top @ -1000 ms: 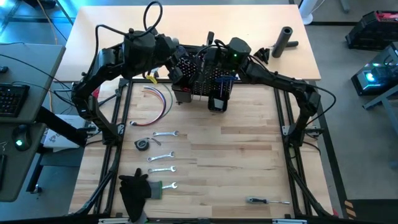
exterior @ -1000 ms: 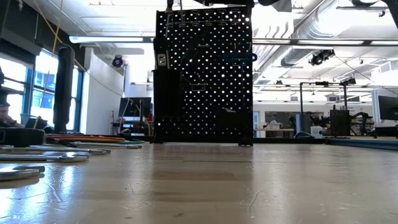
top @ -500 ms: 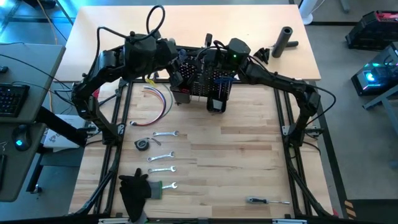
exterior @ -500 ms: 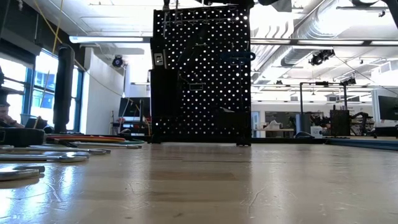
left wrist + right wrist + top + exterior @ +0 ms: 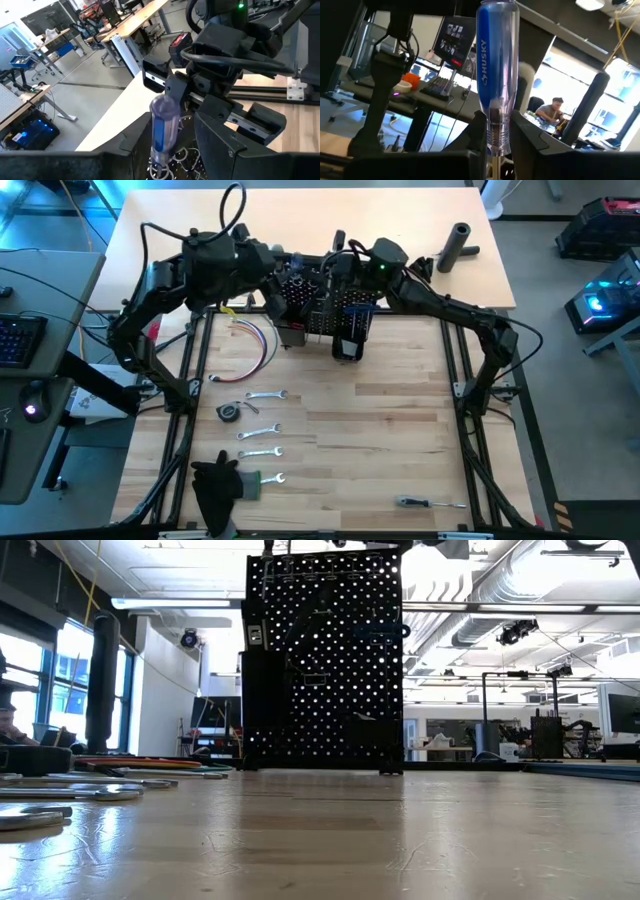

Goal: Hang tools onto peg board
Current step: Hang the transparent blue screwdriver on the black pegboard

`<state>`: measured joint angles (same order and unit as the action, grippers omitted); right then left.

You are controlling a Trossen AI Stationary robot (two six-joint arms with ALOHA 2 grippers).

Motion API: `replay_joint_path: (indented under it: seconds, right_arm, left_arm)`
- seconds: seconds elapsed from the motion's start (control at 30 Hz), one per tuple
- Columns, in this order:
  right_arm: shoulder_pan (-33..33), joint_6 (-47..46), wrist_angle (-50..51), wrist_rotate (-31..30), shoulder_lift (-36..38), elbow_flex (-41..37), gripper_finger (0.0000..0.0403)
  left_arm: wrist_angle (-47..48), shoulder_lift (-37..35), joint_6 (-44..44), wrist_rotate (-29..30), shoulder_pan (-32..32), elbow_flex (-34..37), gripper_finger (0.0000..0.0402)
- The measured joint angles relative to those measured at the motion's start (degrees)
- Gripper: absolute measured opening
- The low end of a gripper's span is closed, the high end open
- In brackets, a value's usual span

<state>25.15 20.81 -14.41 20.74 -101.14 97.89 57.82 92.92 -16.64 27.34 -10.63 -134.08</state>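
Left jaws point(image 5: 172, 150) spread beside blue screwdriver point(image 5: 162, 127) | right jaws point(image 5: 495, 145) pinch it | peg board point(image 5: 335, 310) top edge

Blue-handled screwdriver point(image 5: 161, 131) upright atop peg board point(image 5: 325, 660).

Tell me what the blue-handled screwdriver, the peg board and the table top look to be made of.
Blue-handled screwdriver: handle seems clear, glossy plastic over a blue core, since light passes through its edges; the collar below looks like metal.
Black perforated peg board: probably thin painted sheet metal, matte black, with light showing through its holes; plastic cannot be ruled out.
Table top: pale wood, apparently butcher-block, with visible grain and joined strips.
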Motion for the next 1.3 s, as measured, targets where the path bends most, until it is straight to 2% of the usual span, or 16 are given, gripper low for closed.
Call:
replay_joint_path:
  seconds: [0.27,0.47,1.0,1.3]
  right_arm:
    - [0.0,0.0,1.7,0.5,0.0,0.0,0.0045]
    - [0.0,0.0,2.4,0.4,0.0,0.0,0.0045]
    - [1.8,-0.4,5.9,-0.7,0.0,0.0,0.0045]
    - [1.8,-1.4,6.5,-2.9,0.0,0.0,0.0068]
  left_arm:
    - [-0.6,-0.1,-0.5,0.5,0.0,0.0,0.0140]
    - [-0.6,-0.1,-1.6,3.4,-0.1,0.0,0.0140]
    - [-0.7,-0.1,-3.2,2.9,0.7,0.0,0.0140]
    - [-0.8,-0.1,-3.1,2.8,1.4,0.0,0.0140]
